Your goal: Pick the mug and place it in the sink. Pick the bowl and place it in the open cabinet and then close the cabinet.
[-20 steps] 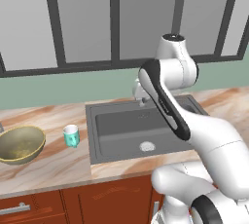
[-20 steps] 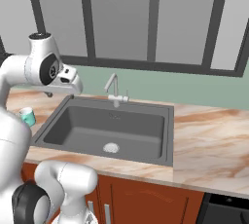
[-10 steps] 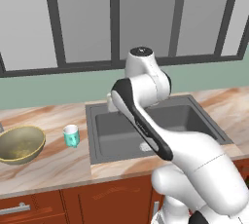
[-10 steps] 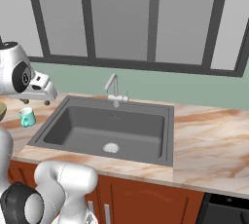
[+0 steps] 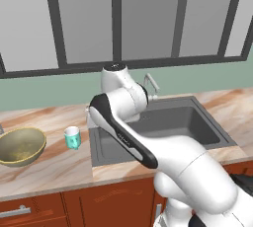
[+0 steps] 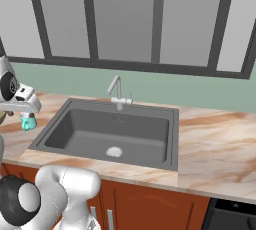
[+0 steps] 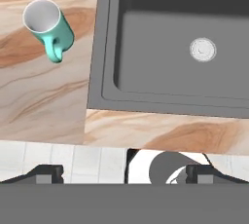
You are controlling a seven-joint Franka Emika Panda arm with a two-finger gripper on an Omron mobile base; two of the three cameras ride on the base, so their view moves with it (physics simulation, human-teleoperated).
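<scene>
In the left base view, one mug (image 5: 72, 137) stood upright on the marble counter (image 5: 54, 164), between one bowl (image 5: 20, 145) at the left and one sink (image 5: 168, 127) at the right. No writing could be read.

In the right base view, the same mug (image 6: 28, 122) sat just left of the sink (image 6: 115, 134), near one faucet (image 6: 117, 92).

In the hand view, the gripper (image 7: 124, 172) had its jaws spread wide, holding nothing. The mug (image 7: 48, 26) stood left of the sink (image 7: 146, 52), with one drain (image 7: 203, 49).
</scene>
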